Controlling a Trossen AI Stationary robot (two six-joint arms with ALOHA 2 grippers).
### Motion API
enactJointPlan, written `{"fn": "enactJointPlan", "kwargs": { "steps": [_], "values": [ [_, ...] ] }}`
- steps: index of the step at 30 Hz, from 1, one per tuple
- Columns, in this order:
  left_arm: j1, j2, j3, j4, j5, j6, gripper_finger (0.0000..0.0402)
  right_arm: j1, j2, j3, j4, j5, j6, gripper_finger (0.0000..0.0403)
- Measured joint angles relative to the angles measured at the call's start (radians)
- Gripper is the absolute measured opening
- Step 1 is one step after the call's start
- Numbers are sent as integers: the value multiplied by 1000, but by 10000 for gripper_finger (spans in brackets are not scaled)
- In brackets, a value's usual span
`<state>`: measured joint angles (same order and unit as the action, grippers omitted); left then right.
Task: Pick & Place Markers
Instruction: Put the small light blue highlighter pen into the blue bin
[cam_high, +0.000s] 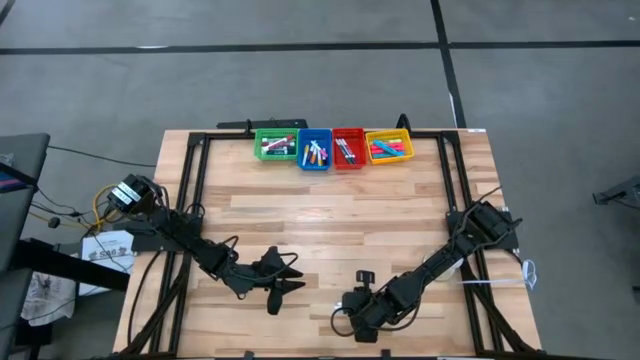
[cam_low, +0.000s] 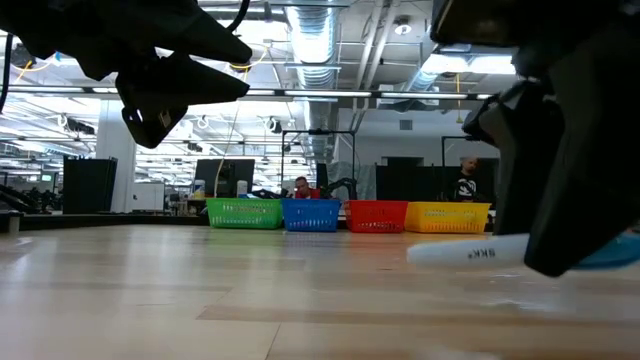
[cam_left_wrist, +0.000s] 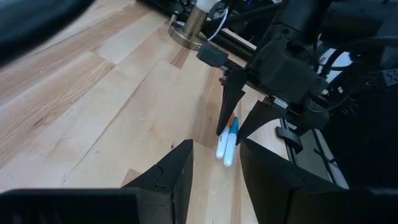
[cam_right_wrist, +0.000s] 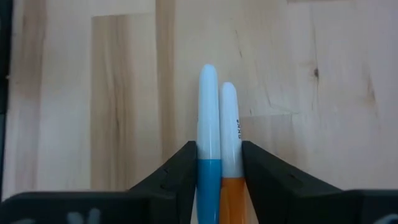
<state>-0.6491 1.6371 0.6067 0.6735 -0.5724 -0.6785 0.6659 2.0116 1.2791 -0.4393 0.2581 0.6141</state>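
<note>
Two markers sit side by side in my right gripper (cam_right_wrist: 221, 155): one with a blue barrel (cam_right_wrist: 208, 118) and one with an orange barrel (cam_right_wrist: 229, 124), both with white ends. In the high view that gripper (cam_high: 352, 300) is near the table's front edge, right of the middle. The left wrist view shows the same pair of markers (cam_left_wrist: 227, 146) under its fingers. My left gripper (cam_high: 288, 278) hangs open just to the left of them, fingers (cam_left_wrist: 177, 171) apart and holding nothing. My right gripper pinches both markers together between its two fingers, one finger on the blue barrel (cam_right_wrist: 205, 171) and the other on the orange barrel (cam_right_wrist: 235, 183). The fingers slant down from above. The white ends (cam_low: 470, 252) stick out past the fingertips, nearly level and low over the table; I cannot tell whether they touch it.
Four small bins stand in a row at the table's far edge, each with markers inside: green (cam_high: 275, 145), blue (cam_high: 315, 150), red (cam_high: 348, 148) and yellow (cam_high: 389, 146). Bare wood lies between them and the arms. Black frame rails (cam_high: 190, 190) run along both sides.
</note>
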Motion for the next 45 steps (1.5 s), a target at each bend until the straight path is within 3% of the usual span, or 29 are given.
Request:
{"fn": "enactJointPlan", "kwargs": {
  "steps": [18,30,41,45],
  "values": [
    [0,0,0,0,10,-7,131,-21,-2,39,-76,57,-39,102],
    [0,0,0,0,18,-7,131,-83,-3,39,-78,-73,-92,102],
    [0,0,0,0,17,-7,131,-101,-3,39,-108,-79,-95,102],
    [0,0,0,0,17,-7,131,-106,-3,40,-108,-105,-169,102]
  ]
}}
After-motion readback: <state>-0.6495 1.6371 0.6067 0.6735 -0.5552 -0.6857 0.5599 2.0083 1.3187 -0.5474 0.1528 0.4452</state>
